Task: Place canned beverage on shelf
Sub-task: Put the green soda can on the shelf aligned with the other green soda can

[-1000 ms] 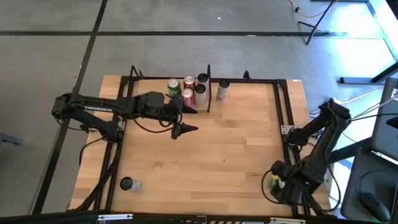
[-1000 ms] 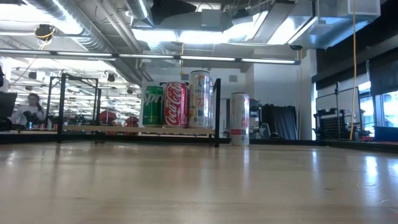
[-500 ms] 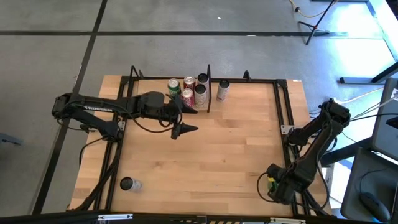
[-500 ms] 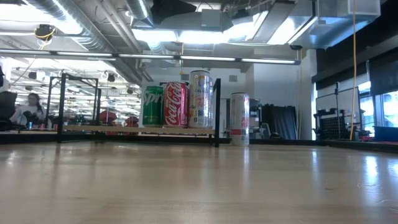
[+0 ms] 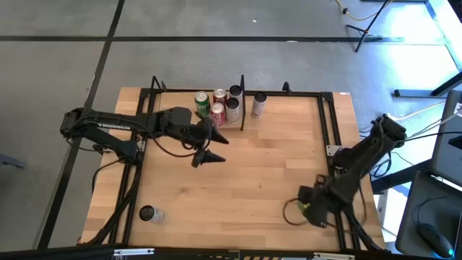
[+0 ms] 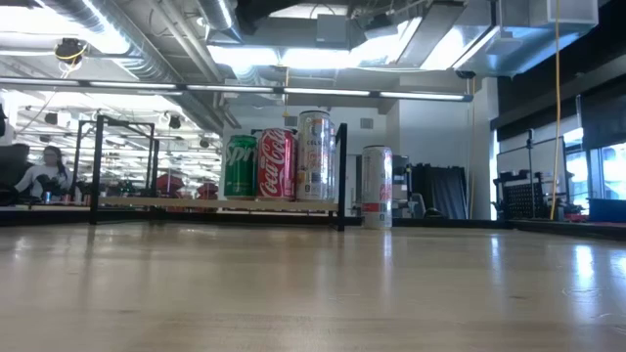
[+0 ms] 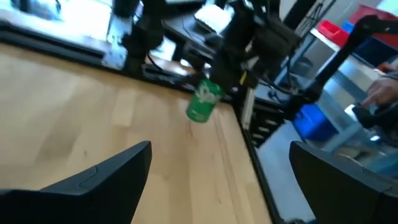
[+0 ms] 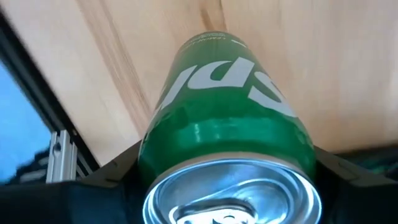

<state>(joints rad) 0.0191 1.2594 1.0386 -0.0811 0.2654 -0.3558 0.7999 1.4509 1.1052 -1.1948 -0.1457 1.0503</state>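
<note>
My right gripper (image 5: 306, 207) is near the table's near right corner, shut on a green can (image 8: 227, 118). The can also shows in the left wrist view (image 7: 203, 103). My left gripper (image 5: 215, 149) is open and empty over the table, just in front of the shelf (image 5: 180, 94). The shelf, a light-wood ledge in black rods with an upright divider post (image 5: 242, 101), runs along the far edge. Several cans (image 6: 277, 164) stand upright on it left of the post. One pale can (image 5: 258, 105) stands right of the post. My right gripper pinches the green can's side wall near its top end (image 8: 186, 134) between its two fingers (image 8: 115, 174). The can's lid faces the wrist and its body points out along the fingers. The can is tilted, and in the left wrist view it looks clear of the table.
A lone can (image 5: 148, 214) stands near the table's near left corner. Black frame rods (image 5: 328, 123) run along the table's right and left sides. The wooden tabletop (image 5: 267, 166) between the two arms is bare. A person (image 6: 44, 171) sits far off in the room.
My right gripper has moved toward the table's left and a little toward the far edge, and has shut on the green can. My left gripper has drawn back a little from the shelf, toward the near left, staying open.
</note>
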